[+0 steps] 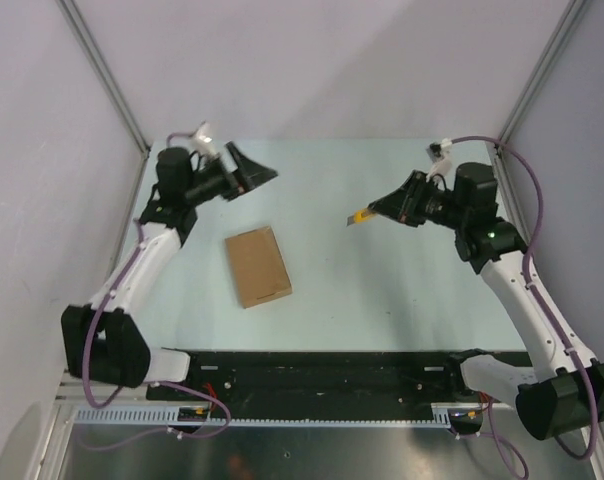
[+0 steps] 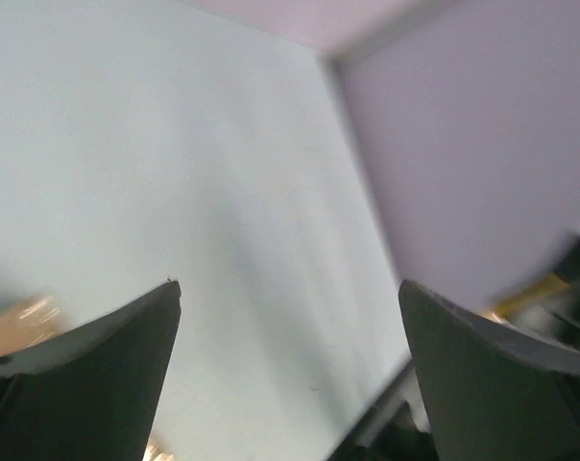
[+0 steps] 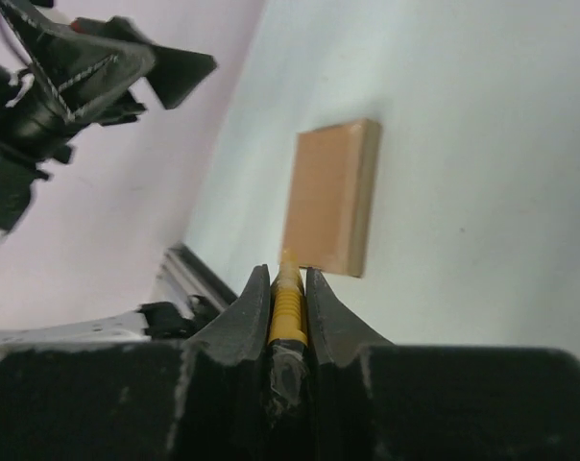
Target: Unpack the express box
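Plain lilac-grey walls (image 1: 322, 60) and metal corner posts (image 1: 104, 75) enclose a pale table (image 1: 382, 290), evenly lit.

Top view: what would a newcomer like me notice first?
A flat brown box lies shut on the pale table, left of centre. The right hand pinches a yellow knife aimed at it, while the left hand hangs wide open beyond it.

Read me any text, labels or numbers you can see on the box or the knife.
None readable.
The express box: plain brown cardboard, no label or print visible.
The yellow knife in the right gripper: no legible marking.
Nothing else in view carries text.
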`<state>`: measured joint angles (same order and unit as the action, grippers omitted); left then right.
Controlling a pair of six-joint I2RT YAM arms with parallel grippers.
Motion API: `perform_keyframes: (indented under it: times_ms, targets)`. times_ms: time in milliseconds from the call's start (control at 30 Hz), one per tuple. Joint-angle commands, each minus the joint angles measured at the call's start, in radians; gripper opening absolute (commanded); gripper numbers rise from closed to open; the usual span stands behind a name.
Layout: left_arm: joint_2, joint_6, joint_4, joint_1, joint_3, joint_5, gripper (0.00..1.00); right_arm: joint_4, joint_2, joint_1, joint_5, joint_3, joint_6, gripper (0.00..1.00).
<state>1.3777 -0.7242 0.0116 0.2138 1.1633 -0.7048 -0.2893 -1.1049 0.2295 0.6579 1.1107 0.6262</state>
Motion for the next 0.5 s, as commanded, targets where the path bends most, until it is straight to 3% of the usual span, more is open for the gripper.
perform_keyframes:
  times_ms: [0,67,167,333,467]
  targets:
    - [-0.123,0.061,-0.235,-0.085,-0.149,0.529,1.0,-0.103,-0.004,0.126,-0.383,0.017,-0.147,0.0]
    - [-0.141,0.075,-0.315,-0.083,-0.18,0.701,1.0,-0.105,-0.021,0.177,-0.434,0.017,-0.154,0.0]
    - [-0.135,0.085,-0.39,-0.083,-0.226,0.778,1.0,-0.102,-0.064,0.212,-0.472,0.017,-0.157,0.0]
    - [-0.066,0.057,-0.456,-0.085,-0.276,0.777,0.99,-0.099,-0.131,0.251,-0.503,0.015,-0.152,0.0]
    - [0.074,0.075,-0.449,-0.083,-0.269,0.648,0.99,-0.088,-0.164,0.277,-0.546,0.0,-0.143,0.0]
